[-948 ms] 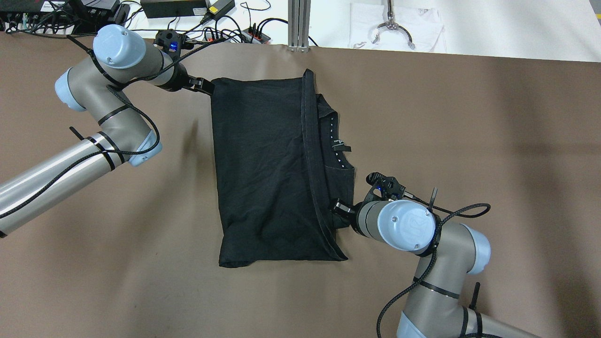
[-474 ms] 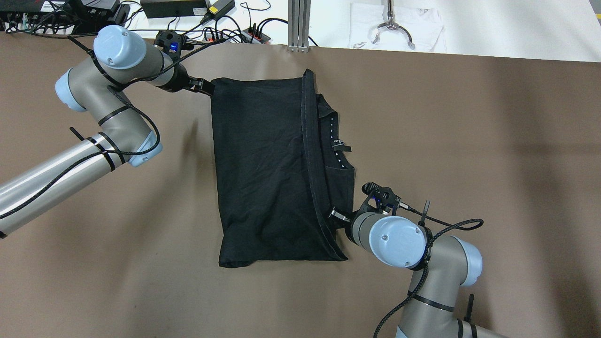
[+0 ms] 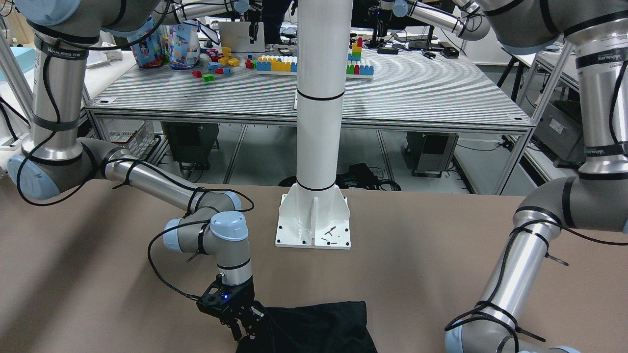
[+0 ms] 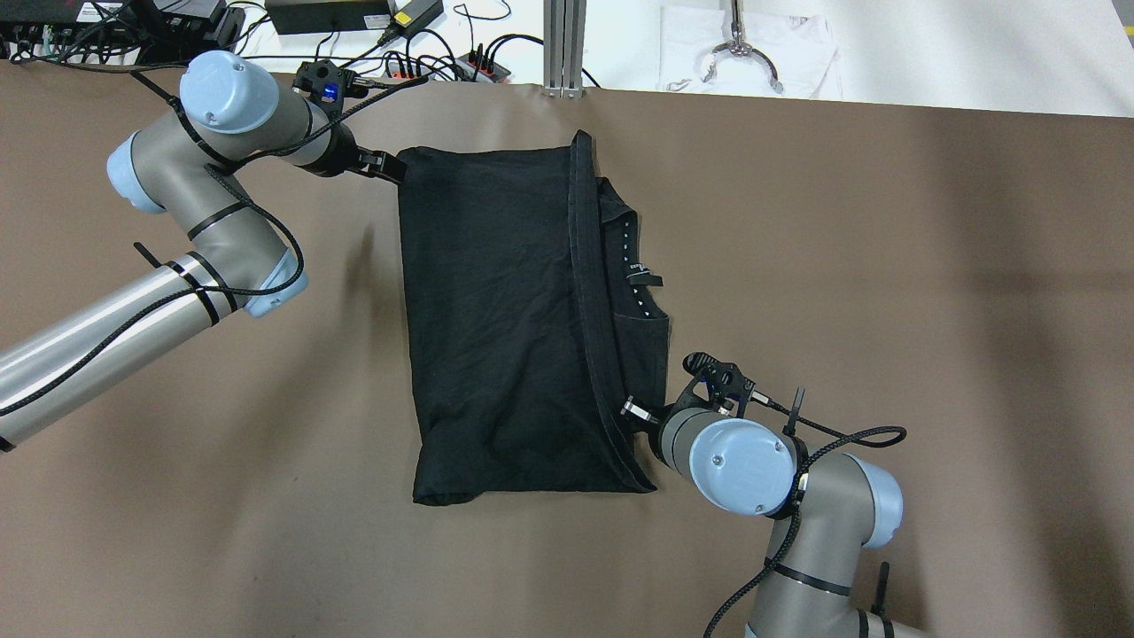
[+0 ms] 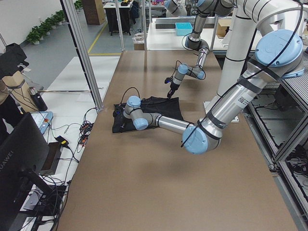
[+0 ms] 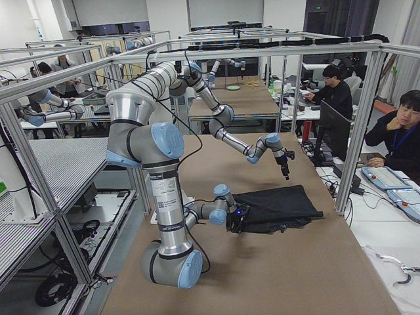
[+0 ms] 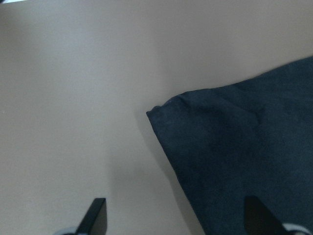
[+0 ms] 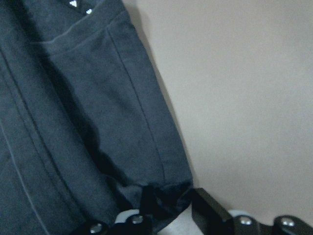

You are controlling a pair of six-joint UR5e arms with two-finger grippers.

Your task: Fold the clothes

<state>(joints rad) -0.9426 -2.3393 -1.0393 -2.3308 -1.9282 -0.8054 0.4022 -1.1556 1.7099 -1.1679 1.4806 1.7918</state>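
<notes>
The black clothes (image 4: 496, 310) lay folded mid-tabletop (image 4: 886, 266) — the right claw (image 4: 631, 410) was closing on their hem at the near right edge, while the left claw (image 4: 385, 166) hung spread wide by the far left corner.

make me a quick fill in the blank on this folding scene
The garment is ___ in colour. It lies on a ___ table. The left pincer is ___, nothing between its fingers. In the overhead view the right pincer is at the garment's ___ edge.
Missing: black; brown; open; right.
</notes>
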